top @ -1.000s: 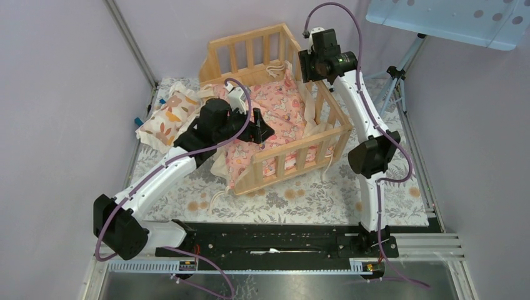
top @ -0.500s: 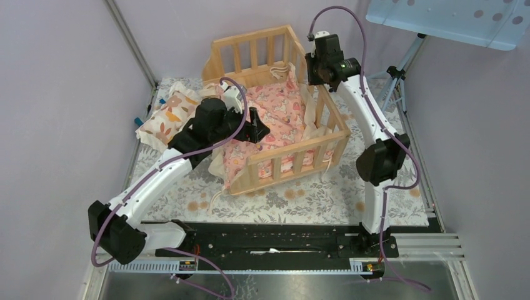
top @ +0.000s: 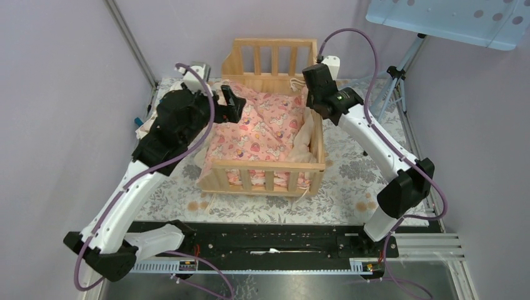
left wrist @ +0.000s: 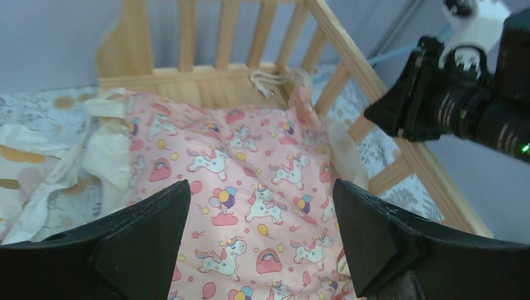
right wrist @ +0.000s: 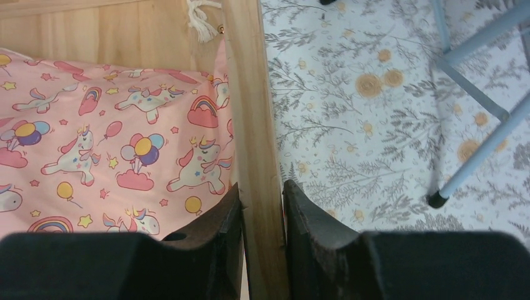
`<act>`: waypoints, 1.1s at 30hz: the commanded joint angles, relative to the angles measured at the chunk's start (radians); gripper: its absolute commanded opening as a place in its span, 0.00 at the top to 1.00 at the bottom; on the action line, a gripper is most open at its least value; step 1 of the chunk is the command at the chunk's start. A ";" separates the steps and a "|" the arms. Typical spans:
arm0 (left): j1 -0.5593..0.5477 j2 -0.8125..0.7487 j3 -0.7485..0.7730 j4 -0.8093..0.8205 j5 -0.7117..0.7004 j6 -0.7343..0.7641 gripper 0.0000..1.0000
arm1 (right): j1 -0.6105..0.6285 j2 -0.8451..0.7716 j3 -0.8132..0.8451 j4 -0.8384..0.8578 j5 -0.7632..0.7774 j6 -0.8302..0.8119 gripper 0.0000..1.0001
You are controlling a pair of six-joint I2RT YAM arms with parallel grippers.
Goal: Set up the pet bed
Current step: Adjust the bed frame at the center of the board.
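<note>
The pet bed is a light wood slatted frame, standing square to the table edge. A pink unicorn cushion lies rumpled inside it, its cream ruffle bunched along the right rail. My right gripper is shut on the bed's right top rail, one finger on each side of the rail. My left gripper hovers open and empty over the cushion's left part, above the unicorn print. The bed's back rail is ahead of it.
A small cream pillow with orange leaves lies left of the bed, mostly hidden under my left arm in the top view. A floral mat covers the table. A tripod and a blue perforated board stand at the back right.
The bed has swung from a diagonal stance to square with the table edge, with my right gripper on its rail. My left gripper has moved back and left, off the cushion's middle.
</note>
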 commanded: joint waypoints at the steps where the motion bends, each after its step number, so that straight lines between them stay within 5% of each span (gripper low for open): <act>1: 0.006 -0.063 0.026 0.002 -0.090 0.028 0.09 | 0.017 -0.059 -0.044 0.151 0.361 0.315 1.00; 8: 0.005 -0.062 -0.019 -0.010 -0.049 -0.002 0.09 | 0.083 0.093 0.163 0.140 0.454 0.315 1.00; 11: 0.005 -0.052 -0.029 -0.008 -0.030 -0.009 0.09 | 0.108 0.127 0.230 0.130 0.379 0.242 0.85; 16: 0.005 -0.040 -0.045 0.004 -0.019 -0.001 0.09 | 0.111 -0.122 -0.142 0.401 0.086 0.094 0.47; 20: 0.006 -0.022 -0.045 0.015 -0.011 0.003 0.09 | 0.110 -0.380 -0.394 0.554 -0.079 -0.015 0.25; 26: 0.005 -0.017 -0.042 0.024 -0.007 -0.003 0.08 | 0.110 -0.807 -0.708 0.530 -0.089 -0.064 0.18; 33: 0.005 -0.025 -0.051 0.015 -0.005 -0.008 0.08 | 0.110 -1.107 -1.073 0.375 -0.223 0.211 0.26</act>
